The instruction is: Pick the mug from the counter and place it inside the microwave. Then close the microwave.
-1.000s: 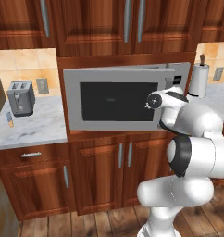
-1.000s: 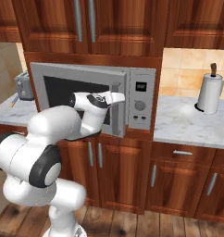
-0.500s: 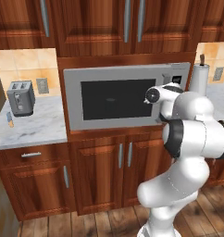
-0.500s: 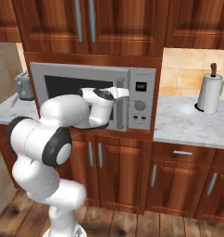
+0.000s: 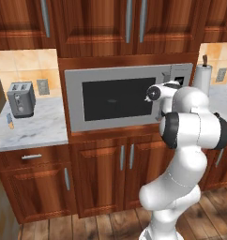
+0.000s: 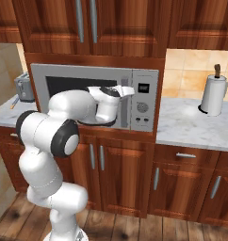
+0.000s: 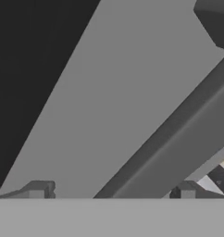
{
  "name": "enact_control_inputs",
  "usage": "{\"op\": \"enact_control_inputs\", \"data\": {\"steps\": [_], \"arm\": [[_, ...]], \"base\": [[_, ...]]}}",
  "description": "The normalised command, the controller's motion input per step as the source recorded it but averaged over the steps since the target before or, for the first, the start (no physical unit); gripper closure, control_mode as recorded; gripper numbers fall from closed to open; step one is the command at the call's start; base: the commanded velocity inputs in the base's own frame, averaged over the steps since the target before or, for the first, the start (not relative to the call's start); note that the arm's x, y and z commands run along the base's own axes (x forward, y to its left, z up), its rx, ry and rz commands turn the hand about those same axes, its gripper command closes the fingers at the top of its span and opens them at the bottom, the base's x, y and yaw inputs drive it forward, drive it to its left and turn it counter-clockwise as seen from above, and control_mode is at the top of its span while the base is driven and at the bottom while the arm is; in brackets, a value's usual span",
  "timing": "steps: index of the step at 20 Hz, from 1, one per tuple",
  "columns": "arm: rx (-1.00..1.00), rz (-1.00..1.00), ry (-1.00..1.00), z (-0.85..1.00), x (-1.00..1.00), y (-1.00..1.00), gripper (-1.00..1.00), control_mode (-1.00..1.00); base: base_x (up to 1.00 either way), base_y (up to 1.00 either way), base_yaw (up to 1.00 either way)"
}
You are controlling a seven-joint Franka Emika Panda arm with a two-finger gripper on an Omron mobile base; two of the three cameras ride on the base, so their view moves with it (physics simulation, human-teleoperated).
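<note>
Wood cabinets run above and below a pale marble counter point(image 5: 31, 131), with tan tile backsplash behind it. Microwave point(image 5: 120, 98) sits built in between the counter sections, door point(image 5: 115, 101) looks flush with the body in both base views, dark window facing out, button panel with dial point(image 6: 143, 107) on its right side. Arm is folded up right in front of it, hand at the right part of the door near the panel. Gripper point(image 7: 111, 192) is pressed up close to the grey door face in the hand view: both finger tips point(image 7: 37, 190) poke up at the bottom, set far apart, jaws spread wide, nothing between them. That view shows grey door surface, a dark window region at upper left, and a darker grey ridge running diagonally; can't tell whether the tips are actually touching the door. Mug can't be made out anywhere, window is too dark to see inside. Grey toaster point(image 5: 20, 98) stands on the left counter against the backsplash, a small orange-handled item point(image 5: 10, 123) lying near the counter edge in front of it. Paper towel roll point(image 6: 214, 94) stands upright on the right counter, well apart from the microwave.
</note>
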Motion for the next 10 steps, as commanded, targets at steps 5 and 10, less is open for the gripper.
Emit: {"op": "enact_control_inputs", "data": {"steps": [5,10], "arm": [[0.03,0.00,0.00,0.00,0.45,-0.15,-1.00,-1.00],[0.00,0.00,0.00,0.00,0.12,-0.09,-1.00,-1.00]], "base": [[0.00,0.00,0.00],[0.00,0.00,0.00]]}}
